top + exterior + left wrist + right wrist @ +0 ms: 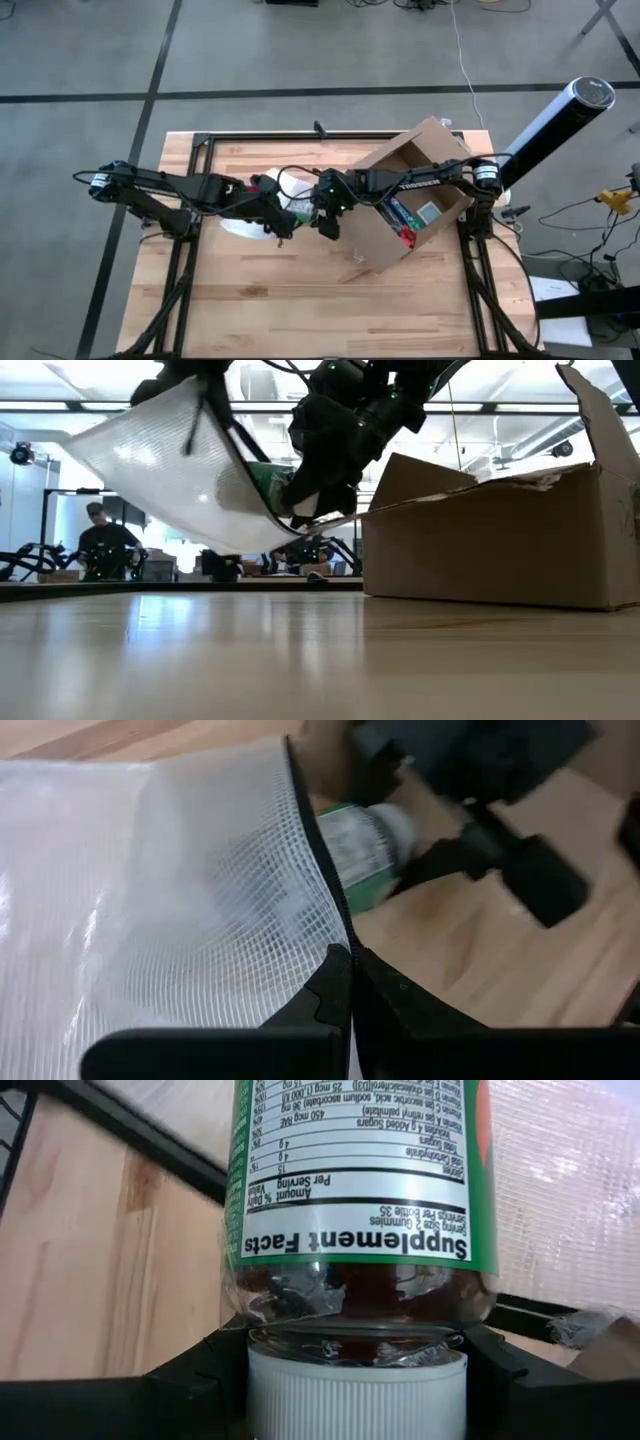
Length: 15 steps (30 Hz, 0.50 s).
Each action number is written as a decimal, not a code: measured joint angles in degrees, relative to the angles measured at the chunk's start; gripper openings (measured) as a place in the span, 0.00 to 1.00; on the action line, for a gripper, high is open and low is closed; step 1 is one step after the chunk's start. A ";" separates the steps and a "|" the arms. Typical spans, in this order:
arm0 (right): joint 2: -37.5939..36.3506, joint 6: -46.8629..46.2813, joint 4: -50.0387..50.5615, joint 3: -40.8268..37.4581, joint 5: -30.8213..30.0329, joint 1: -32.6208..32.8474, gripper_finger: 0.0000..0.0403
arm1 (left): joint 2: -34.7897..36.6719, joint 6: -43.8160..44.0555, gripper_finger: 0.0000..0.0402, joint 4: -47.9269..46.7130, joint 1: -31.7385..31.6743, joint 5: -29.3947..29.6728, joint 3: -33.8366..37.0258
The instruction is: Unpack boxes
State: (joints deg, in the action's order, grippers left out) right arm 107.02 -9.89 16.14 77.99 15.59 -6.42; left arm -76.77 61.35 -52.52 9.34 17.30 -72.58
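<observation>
While the box (420,195) sat open toward the bench's (250,290) right edge — flaps up, a few items visible inside — both arms met just left of it, near the bench's middle. The left gripper (348,982) was pinched shut on the dark zip edge of a white mesh pouch (170,465), holding it clear of the wood, and the right gripper (355,1380) clasped a green-labelled bottle (360,1190) by its white cap — the bottle lay at the pouch's mouth.
</observation>
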 joint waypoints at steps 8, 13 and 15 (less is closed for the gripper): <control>0.00 -1.09 -0.16 5.95 0.07 -1.12 0.49 | -0.02 -2.41 0.00 3.04 0.02 -3.25 0.03; 0.00 -1.08 -0.20 8.76 0.02 -2.06 0.49 | -0.02 -2.43 0.00 3.19 0.04 -3.82 0.07; 0.00 -1.18 -0.13 9.17 0.23 -2.29 0.49 | -0.02 -2.43 0.00 3.56 0.04 -3.84 0.07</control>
State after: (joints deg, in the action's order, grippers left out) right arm 107.02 -11.07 16.01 87.16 15.82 -8.71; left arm -76.79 58.92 -48.96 9.39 13.46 -72.51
